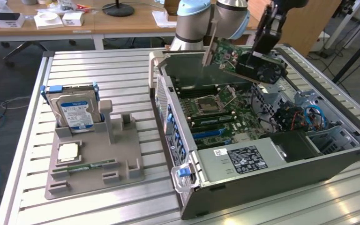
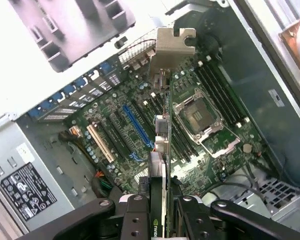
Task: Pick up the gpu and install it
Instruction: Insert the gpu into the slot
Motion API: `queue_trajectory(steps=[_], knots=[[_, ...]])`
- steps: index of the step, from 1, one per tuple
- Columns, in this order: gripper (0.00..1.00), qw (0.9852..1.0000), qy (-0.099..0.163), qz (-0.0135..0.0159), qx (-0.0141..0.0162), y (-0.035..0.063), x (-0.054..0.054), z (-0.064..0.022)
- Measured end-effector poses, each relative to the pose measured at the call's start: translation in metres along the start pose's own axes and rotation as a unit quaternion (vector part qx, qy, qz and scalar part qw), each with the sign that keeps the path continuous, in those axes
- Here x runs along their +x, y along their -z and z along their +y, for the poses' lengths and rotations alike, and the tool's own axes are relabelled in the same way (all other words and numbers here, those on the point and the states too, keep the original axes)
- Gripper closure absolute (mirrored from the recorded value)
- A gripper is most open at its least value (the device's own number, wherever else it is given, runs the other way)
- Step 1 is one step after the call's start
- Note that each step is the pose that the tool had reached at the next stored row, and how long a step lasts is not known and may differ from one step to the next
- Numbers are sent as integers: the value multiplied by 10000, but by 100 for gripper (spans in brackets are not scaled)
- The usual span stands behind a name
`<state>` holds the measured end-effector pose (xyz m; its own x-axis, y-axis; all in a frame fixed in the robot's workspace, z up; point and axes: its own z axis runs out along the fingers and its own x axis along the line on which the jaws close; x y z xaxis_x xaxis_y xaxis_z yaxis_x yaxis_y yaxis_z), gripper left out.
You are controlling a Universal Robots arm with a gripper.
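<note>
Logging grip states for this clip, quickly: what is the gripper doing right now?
Gripper: closed on the gpu, holding it above the open computer case.

Bends at the thick grey joints of the arm [image 1: 198, 18], pale blue caps on them, at the top of the exterior view. Slants a black wrist [image 1: 273, 26] steeply downward. Clamps the end effector [image 1: 255, 60] on the gpu [image 1: 228, 55], black fingers [image 2: 135, 207] pressed against both faces, card held aloft and tilted.
</note>
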<state>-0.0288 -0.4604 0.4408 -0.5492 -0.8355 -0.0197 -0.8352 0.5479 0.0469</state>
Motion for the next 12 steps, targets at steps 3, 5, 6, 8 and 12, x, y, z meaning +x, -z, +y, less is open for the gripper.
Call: queue_trajectory(steps=[3, 5, 6, 8, 12], knots=[[74, 9996, 278, 13, -6, -1, 0, 0], [74, 9990, 457, 21, -9, -2, 0, 0], [74, 9985, 547, 26, -11, -2, 0, 0], [74, 9974, 726, 34, -14, -3, 0, 0], [74, 9940, 1089, 51, -21, -5, 0, 0]])
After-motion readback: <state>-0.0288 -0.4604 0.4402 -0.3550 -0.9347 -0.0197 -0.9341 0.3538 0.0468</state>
